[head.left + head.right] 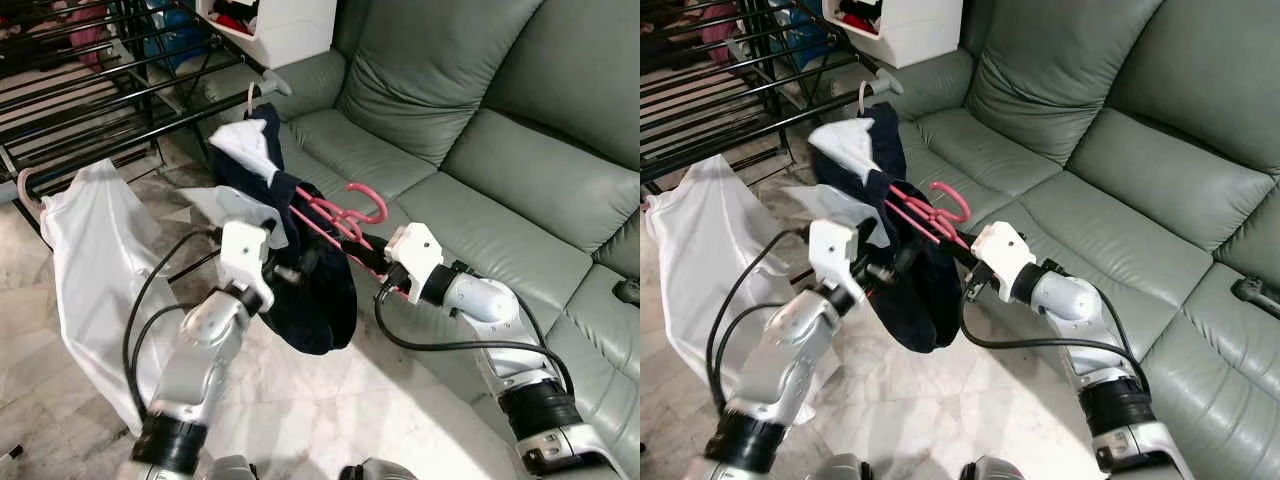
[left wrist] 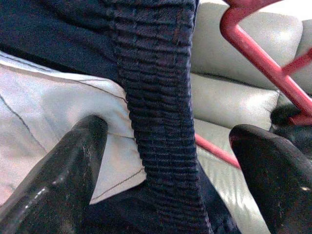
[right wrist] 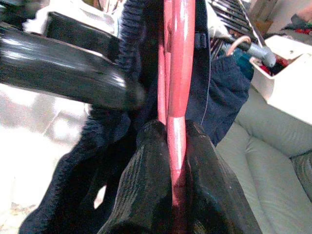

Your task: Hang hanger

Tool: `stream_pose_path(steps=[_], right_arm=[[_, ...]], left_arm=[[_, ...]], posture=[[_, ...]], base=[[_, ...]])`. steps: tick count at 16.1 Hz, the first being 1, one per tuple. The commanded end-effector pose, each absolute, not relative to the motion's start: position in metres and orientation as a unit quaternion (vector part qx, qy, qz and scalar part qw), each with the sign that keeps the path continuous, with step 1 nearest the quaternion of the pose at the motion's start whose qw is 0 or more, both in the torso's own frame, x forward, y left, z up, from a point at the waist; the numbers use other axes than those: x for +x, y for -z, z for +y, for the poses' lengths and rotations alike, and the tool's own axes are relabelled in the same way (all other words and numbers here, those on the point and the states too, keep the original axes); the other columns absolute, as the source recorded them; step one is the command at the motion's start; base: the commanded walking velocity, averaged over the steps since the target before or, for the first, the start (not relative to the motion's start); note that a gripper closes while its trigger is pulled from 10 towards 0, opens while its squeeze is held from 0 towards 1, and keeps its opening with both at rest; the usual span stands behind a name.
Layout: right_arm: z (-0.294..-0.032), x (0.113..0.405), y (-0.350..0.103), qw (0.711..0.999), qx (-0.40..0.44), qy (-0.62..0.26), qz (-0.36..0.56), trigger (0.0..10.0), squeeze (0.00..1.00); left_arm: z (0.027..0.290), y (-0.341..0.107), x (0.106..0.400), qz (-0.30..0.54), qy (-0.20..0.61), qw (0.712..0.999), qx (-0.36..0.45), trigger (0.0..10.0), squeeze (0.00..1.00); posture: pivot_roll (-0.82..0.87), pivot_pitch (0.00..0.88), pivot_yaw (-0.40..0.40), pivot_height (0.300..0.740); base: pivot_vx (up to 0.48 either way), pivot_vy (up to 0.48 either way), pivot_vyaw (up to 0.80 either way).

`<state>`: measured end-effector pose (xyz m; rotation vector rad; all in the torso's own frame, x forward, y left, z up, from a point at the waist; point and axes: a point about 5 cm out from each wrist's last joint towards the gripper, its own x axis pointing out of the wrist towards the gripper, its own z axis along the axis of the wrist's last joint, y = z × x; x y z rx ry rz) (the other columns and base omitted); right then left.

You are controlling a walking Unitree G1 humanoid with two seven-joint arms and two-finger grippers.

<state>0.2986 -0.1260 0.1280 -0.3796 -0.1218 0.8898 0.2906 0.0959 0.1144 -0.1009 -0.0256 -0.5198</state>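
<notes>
A pink hanger [image 1: 352, 215] is clamped at one bar by my right gripper [image 3: 175, 130], which is shut on it above the sofa's front edge. A navy garment [image 1: 322, 290] with a white lining [image 1: 245, 150] drapes over the hanger and sags toward the floor. Behind it another navy garment hangs from a pale hook [image 1: 250, 98] at the drying rack's rail. My left gripper [image 2: 165, 131] is open, one finger [image 2: 73, 165] on each side of the garment's ribbed band [image 2: 156, 73], just left of the hanger. How much of the hanger sits inside the garment is hidden.
A black drying rack [image 1: 90, 100] stands at the back left with a white shirt [image 1: 95, 260] hanging from its near rail. A grey-green sofa [image 1: 480, 150] runs along the right. A white box [image 1: 285, 30] sits beside the sofa arm. Marble floor lies below.
</notes>
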Motion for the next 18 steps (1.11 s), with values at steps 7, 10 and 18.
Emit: stream_pose_path(steps=[7,10,18], right_arm=[[-0.135,0.287,-0.136,0.883,-0.175,-0.43,-0.065,10.0,0.0],[-0.138,0.285,-0.133,0.885,-0.176,-0.428,-0.055,10.0,0.0],[-0.137,0.281,-0.116,0.888,-0.172,-0.426,-0.015,10.0,0.0]], left_arm=[[0.118,-0.116,0.313,-0.037,0.161,0.986,0.01,0.0,0.0],[0.131,-0.118,0.318,-0.049,0.13,0.99,0.031,0.0,0.0],[0.137,-0.128,0.32,-0.083,0.103,0.991,0.034,0.0,0.0]], posture=[[-0.05,0.0,-0.016,0.74],[-0.05,0.0,-0.017,0.74],[-0.04,0.0,-0.019,0.74]], base=[[0.0,0.0,0.0],[0.0,0.0,0.0],[0.0,0.0,0.0]])
